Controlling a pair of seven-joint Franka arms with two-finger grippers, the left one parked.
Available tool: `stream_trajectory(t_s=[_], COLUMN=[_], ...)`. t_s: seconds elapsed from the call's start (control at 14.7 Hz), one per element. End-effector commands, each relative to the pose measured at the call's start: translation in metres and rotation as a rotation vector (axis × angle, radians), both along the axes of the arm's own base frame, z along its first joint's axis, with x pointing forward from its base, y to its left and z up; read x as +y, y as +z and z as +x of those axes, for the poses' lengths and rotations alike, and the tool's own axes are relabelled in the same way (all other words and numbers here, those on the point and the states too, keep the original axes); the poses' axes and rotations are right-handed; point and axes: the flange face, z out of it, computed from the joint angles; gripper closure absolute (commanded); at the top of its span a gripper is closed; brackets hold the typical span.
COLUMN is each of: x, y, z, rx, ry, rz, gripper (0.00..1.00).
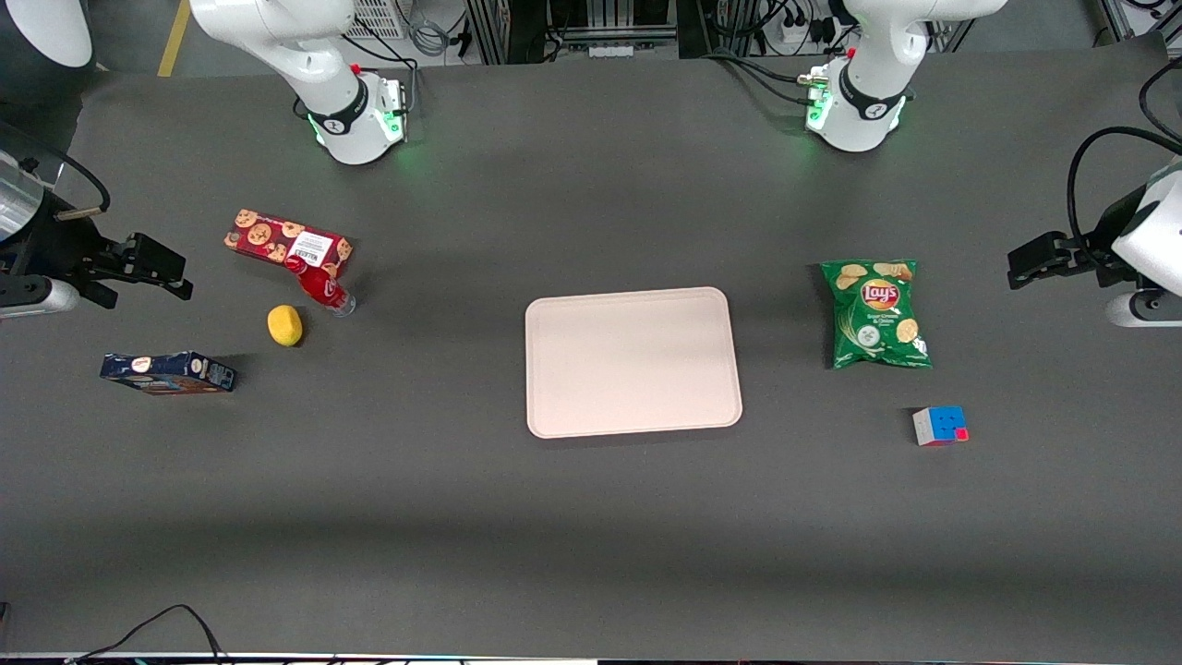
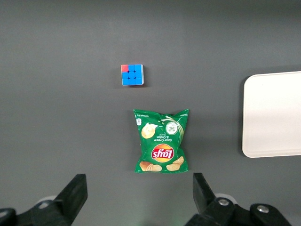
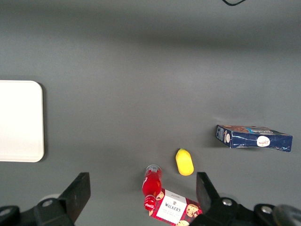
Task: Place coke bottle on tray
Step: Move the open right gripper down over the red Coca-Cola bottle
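Observation:
The coke bottle (image 1: 323, 286) has a red cap, a red label and a clear base. It sits on the table with its cap end against the red cookie box (image 1: 277, 242). In the right wrist view the bottle (image 3: 152, 183) shows between my gripper's two fingers and well below them. My right gripper (image 1: 162, 268) is open and empty, above the table toward the working arm's end, sideways from the bottle; it also shows in the right wrist view (image 3: 142, 197). The pale pinkish-beige tray (image 1: 633, 360) lies empty mid-table, also in the right wrist view (image 3: 19, 120).
A yellow lemon (image 1: 284, 325) lies beside the bottle, nearer the front camera. A dark blue box (image 1: 168, 372) lies nearer still. A green chip bag (image 1: 877, 314) and a colour cube (image 1: 940, 426) lie toward the parked arm's end.

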Motion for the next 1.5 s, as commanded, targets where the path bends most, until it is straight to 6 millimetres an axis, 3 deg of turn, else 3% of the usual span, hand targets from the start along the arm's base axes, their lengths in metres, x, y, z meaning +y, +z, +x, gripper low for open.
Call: stream_trajectory(t_s=[0.0,0.27,0.54,0.68,0.88,1.09,1.43], x=[0.003,0.002,0.003,0.004,0.017,0.014,0.011], y=[0.004,0.0,-0.036,-0.062,-0.117,-0.17,-0.231], z=[0.002,0.002,-0.023,-0.048,-0.094,-0.137,-0.165], rx=[0.008,0.019,0.114,0.108,0.08,0.042,0.0], ry=[-0.029,-0.045,-0.042,-0.041,-0.018,-0.02,-0.009], rz=[-0.001,-0.002,-0.004,-0.004,-0.016,-0.021,-0.023], gripper=[0.0,0.0,0.0,0.0,0.0,0.0,0.0])
